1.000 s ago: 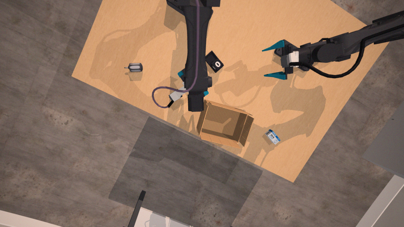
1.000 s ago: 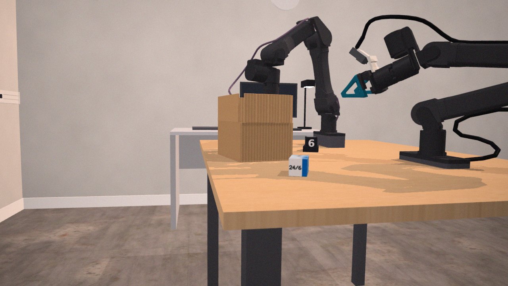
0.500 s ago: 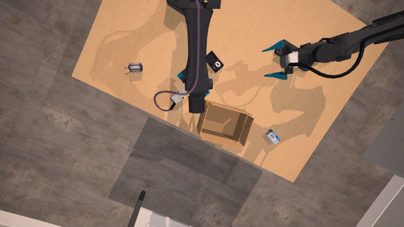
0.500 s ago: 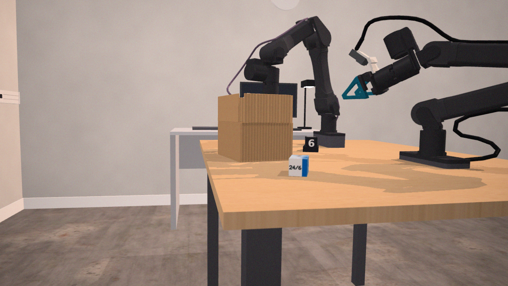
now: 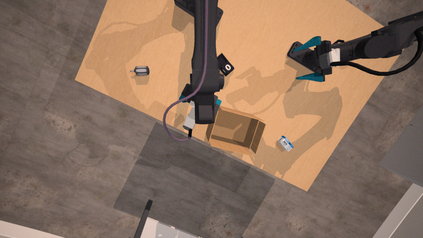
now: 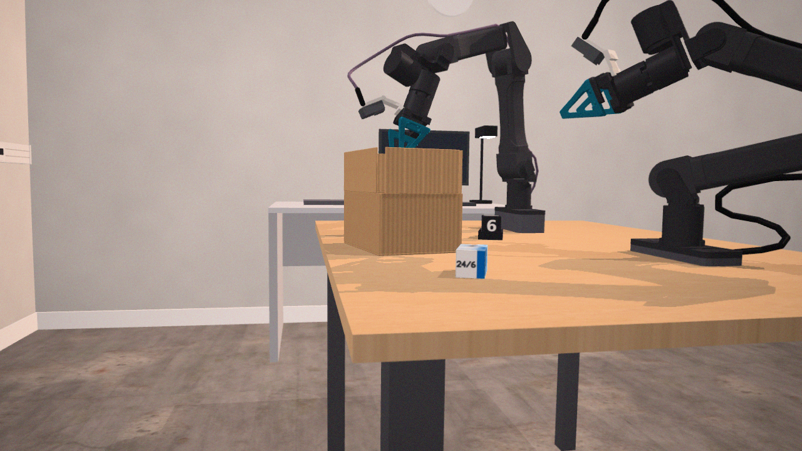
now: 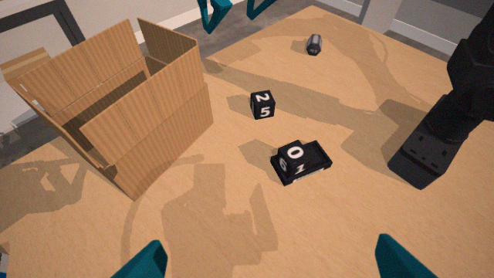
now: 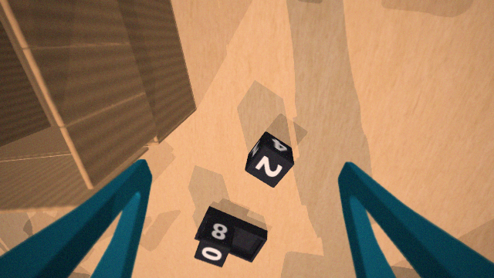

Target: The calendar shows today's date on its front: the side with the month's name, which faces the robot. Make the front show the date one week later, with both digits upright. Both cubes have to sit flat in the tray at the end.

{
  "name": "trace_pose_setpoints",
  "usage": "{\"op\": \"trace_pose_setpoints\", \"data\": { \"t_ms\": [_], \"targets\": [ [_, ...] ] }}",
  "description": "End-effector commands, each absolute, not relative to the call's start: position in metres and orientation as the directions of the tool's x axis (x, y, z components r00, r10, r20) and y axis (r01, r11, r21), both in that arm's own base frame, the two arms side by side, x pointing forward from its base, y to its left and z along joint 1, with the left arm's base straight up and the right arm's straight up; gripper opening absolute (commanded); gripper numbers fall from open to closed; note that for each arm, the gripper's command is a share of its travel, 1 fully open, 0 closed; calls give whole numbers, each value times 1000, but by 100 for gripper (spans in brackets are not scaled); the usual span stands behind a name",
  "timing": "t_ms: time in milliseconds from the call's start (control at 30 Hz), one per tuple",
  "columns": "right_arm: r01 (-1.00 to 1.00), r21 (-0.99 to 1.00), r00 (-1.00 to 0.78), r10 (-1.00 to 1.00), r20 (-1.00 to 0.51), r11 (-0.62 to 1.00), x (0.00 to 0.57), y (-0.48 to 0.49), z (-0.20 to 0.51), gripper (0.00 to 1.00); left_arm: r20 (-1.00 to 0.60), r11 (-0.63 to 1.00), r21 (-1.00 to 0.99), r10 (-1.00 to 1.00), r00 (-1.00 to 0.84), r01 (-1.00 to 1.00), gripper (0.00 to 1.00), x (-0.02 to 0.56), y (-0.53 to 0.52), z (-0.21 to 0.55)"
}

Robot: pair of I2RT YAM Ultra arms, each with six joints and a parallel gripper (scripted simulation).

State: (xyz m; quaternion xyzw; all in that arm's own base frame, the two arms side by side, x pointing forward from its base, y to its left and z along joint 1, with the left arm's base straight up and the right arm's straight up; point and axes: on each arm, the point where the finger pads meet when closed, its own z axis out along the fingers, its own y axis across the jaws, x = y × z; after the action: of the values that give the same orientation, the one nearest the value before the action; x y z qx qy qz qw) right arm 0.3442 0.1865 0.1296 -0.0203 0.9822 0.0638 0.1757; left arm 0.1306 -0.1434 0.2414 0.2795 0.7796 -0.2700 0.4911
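Observation:
The black calendar tray (image 5: pixel 220 56) (image 7: pixel 324 151) (image 8: pixel 248 241) lies on the table. One cube (image 5: pixel 227 67) (image 6: pixel 491 225) (image 7: pixel 295 152) (image 8: pixel 211 254) sits at one end: 0 on top, 1 facing the pale-lettered front, 6 on the outer side and 8 at the back. The other pocket is empty. A loose black cube (image 7: pixel 262 105) (image 8: pixel 270 160) stands on the table behind the tray, 2 on top, with 5 and 4 on sides. My right gripper (image 8: pixel 245 168) (image 7: pixel 229 24) is open and empty, above and away from the loose cube. My left gripper (image 5: pixel 295 64) (image 7: pixel 265 246) is open and empty, raised off to the side.
An open cardboard box (image 5: pixel 260 136) (image 6: pixel 420 218) (image 7: pixel 174 100) stands near the loose cube, by the table edge. A small white-blue box (image 5: pixel 285 143) (image 6: pixel 466 262) lies beyond it. A small grey object (image 5: pixel 141 70) (image 7: pixel 314 44) lies on the opposite side.

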Motion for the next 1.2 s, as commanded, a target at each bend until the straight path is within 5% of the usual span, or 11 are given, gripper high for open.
{"op": "trace_pose_setpoints", "data": {
  "t_ms": [0,500,833,1167],
  "targets": [
    [-249,70,-860,-188,-474,966,359,199,166,100,-908,721,-148,172,-382,677,100,119,-125,249],
    [-703,-160,-619,-706,-344,693,321,239,167,100,-917,741,-149,144,-373,654,100,101,-97,278],
    [-931,-245,-238,-959,-154,271,286,266,162,100,-925,743,-145,133,-357,653,100,93,-86,289],
    [-964,-229,135,-991,9,-134,256,282,160,100,-930,737,-154,116,-348,658,100,93,-88,295]
  ]
}}
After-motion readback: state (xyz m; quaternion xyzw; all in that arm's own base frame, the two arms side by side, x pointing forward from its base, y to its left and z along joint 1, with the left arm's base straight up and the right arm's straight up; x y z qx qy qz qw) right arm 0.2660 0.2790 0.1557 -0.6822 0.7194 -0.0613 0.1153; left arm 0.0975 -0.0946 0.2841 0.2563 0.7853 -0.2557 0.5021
